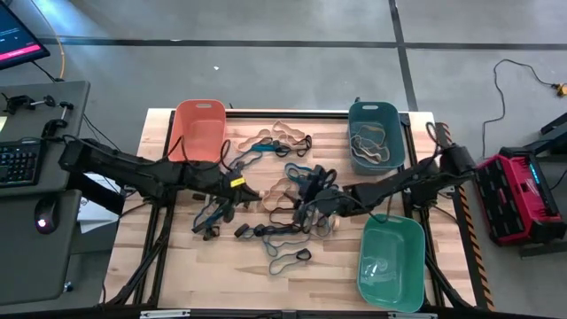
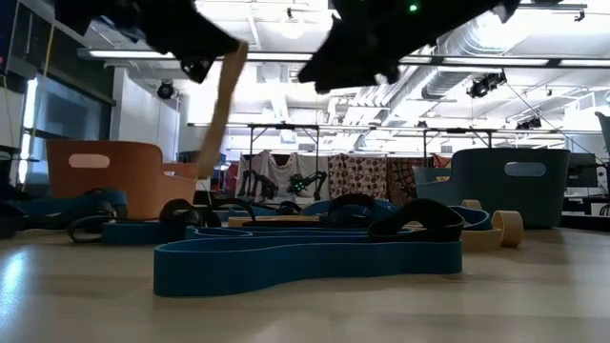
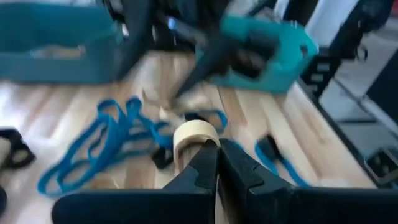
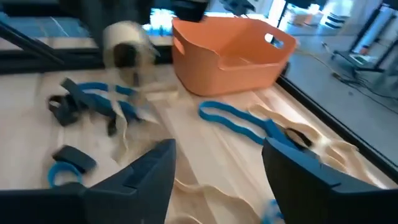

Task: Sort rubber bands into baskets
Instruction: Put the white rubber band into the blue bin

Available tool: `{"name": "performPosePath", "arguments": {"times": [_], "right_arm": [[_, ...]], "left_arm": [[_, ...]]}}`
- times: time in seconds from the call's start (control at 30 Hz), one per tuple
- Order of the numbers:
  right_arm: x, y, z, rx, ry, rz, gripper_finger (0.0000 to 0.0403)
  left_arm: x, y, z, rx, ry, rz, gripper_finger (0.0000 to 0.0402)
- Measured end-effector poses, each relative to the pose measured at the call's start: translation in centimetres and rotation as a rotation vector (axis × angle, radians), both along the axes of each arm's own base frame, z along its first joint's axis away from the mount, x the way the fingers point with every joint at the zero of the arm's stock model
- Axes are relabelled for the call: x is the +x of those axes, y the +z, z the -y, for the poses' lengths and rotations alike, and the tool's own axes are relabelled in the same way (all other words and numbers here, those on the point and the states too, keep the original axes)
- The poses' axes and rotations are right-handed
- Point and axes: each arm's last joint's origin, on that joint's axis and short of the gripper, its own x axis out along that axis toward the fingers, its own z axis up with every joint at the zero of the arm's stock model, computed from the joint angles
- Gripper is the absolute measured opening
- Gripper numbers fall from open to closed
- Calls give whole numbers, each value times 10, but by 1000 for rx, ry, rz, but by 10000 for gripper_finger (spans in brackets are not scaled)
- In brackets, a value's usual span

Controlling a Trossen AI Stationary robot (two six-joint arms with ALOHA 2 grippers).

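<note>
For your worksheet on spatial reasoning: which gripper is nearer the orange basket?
Left. The left gripper sits just below the orange basket; the right gripper is farther, mid-table.

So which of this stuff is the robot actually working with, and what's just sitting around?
Part of the job:
- rubber bands scattered on the table
- orange basket
- dark teal basket
- green basket
- left gripper, shut on a tan band
- right gripper, open

Just lying about:
- keyboard
- mouse
- red case
</note>
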Motion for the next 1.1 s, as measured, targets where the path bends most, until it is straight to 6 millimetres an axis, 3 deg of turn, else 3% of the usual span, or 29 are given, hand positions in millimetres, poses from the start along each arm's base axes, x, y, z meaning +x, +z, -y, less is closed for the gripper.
{"name": "performPosePath", "arguments": {"times": [0.47,0.87,0.97,1.1], "right_arm": [[39,9,-11,10,72,138,233],[46,18,-4,-69,143,122,232],[47,18,-2,-70,164,125,215],[47,18,-2,-78,174,122,155]], "left_arm": [[8,14,-8,-10,39,176,0],[9,18,-8,-6,14,220,0],[9,18,-7,-18,-12,217,0],[8,18,-6,-27,-37,220,0]]}}
